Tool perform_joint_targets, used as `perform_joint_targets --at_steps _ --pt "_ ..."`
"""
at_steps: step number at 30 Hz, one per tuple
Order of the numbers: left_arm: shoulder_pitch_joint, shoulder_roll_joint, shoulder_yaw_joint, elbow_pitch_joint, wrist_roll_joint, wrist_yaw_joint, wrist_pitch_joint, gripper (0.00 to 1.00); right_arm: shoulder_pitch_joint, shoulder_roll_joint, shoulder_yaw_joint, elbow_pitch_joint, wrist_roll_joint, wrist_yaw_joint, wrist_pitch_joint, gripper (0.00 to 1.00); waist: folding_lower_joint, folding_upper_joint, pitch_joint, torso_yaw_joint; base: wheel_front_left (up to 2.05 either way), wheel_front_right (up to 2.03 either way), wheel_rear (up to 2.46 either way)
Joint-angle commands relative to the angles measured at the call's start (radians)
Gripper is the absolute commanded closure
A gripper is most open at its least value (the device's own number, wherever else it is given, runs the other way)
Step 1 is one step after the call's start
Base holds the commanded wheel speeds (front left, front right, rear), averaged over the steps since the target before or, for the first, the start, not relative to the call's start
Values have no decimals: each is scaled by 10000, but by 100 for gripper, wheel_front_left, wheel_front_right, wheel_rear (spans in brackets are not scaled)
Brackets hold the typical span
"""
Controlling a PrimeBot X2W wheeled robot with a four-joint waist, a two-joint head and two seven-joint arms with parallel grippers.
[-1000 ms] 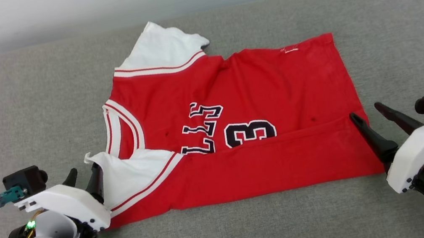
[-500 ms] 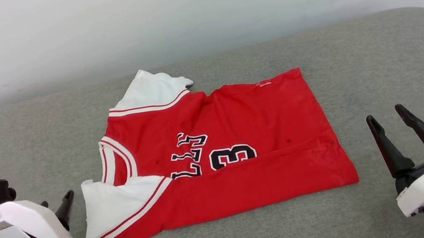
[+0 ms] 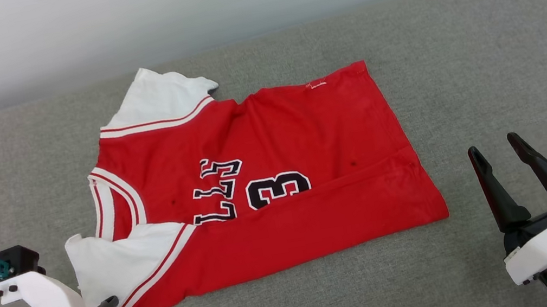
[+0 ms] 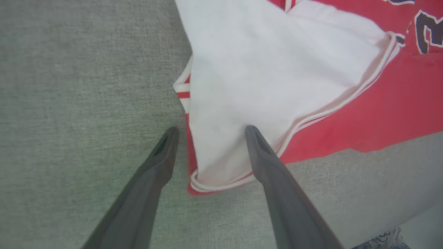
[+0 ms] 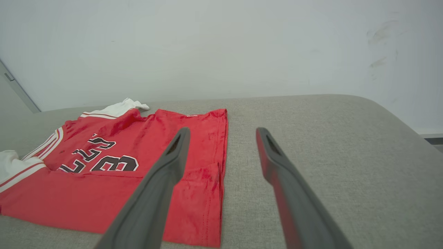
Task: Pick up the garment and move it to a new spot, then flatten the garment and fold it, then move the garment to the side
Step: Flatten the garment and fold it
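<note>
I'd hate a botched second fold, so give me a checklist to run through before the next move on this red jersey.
1. Left hand open: ok.
2. Right hand open and apart from the cloth: ok.
3. Garment ungripped, lying on the grey cushion: ok.
4. Near long edge folded over the front: ok.
5. Far white sleeve tucked in: not ok, it sticks out past the body.
6. Left hand touching the near white sleeve: cannot tell.
</note>
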Motion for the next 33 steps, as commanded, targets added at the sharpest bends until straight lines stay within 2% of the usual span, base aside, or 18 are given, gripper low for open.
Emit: perform_joint_targets --at_steps 1,6,7,8,9,16,20,25,28,33 --pt "74 -21 -64 92 12 27 53 0 -16 60 -29 -50 51 -3 49 0 1 -1 230 -93 0 0 0" --pt "334 -668 -412 691 -536 -103 577 0 -105 3 -125 13 165 -3 139 0 1 -1 447 -138 0 0 0" --pt "370 -799 -436 752 -660 -167 616 54 -106 -41 -162 33 181 -3 173 0 1 -1 454 -132 0 0 0" --pt "375 -891 -447 775 -725 -229 575 74 -97 -63 -214 42 259 -3 250 0 1 -1 458 -113 0 0 0" --pt "344 -940 -446 801 -734 -297 468 100 -98 -101 -266 46 334 -3 325 0 1 -1 462 -85 0 0 0" --pt "-223 -811 -271 879 -402 -682 -333 100 -278 -590 -538 95 1205 -3 1390 0 1 -1 322 207 0 0 0" --pt "-555 -644 -127 594 -260 -766 -632 100 -535 -987 -604 360 1789 -3 2512 0 1 -1 301 377 0 0 0" --pt "-814 -512 -149 -161 -69 -679 -644 100 -1135 -1473 -245 1099 2636 -2 5087 0 1 -1 516 668 0 0 0" --pt "-1005 -475 -219 -628 60 -578 -548 100 -1557 -1632 170 1458 2951 -2 6273 0 1 -1 785 863 0 0 0" --pt "-1222 -530 -341 -1123 198 -422 -445 100 -2116 -1464 565 1927 3241 -3 7085 0 1 -1 1182 1073 0 0 0"
